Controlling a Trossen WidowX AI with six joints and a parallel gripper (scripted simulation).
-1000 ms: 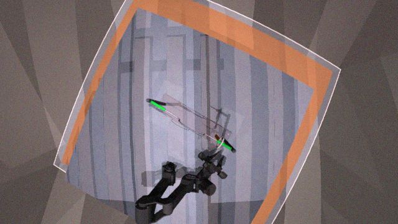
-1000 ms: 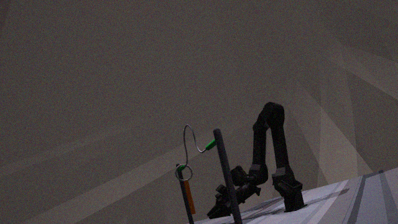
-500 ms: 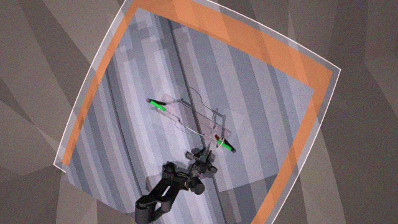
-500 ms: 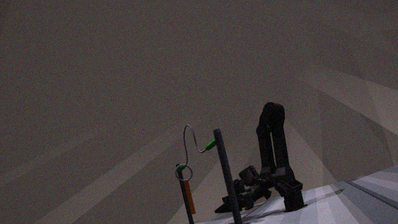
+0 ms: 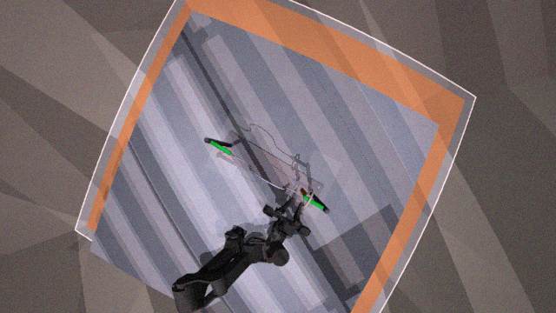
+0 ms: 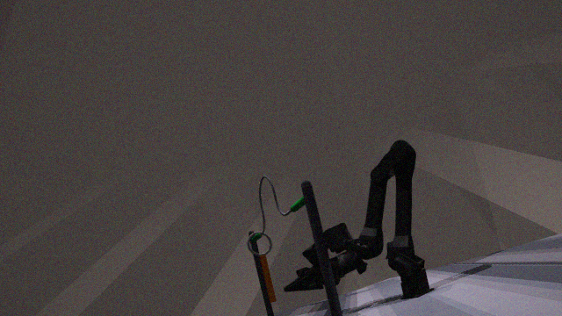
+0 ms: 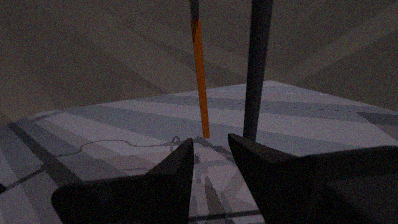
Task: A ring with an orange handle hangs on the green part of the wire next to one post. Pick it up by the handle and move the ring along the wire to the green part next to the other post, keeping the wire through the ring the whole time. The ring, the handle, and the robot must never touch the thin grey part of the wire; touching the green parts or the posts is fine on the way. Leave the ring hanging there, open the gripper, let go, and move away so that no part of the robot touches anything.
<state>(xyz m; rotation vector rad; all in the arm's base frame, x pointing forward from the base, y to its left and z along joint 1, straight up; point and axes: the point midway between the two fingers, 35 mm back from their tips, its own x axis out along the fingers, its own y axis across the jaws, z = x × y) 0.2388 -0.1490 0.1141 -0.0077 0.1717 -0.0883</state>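
The ring [image 5: 310,199] [image 6: 271,244] hangs on a green part [image 5: 318,204] [image 6: 255,237] beside one post [image 6: 264,291] [image 7: 256,65], with the wire through it. Its orange handle [image 5: 303,191] [image 6: 267,278] [image 7: 201,80] points down. The thin grey wire [image 6: 274,193] rises, loops and dips to the other green part [image 5: 220,147] [image 6: 298,204] at the far post [image 6: 318,233]. My gripper [image 5: 296,202] [image 6: 290,286] [image 7: 210,140] is partly open and empty. In the wrist view the handle stands ahead of the fingers, its lower end just above the gap between the tips.
In the exterior view the far post crosses in front of part of the arm. The table [image 5: 369,143] has striped shading and an orange border [image 5: 347,52]. Shadows of wire and posts fall on the table. In the wrist view the near post stands just right of the handle.
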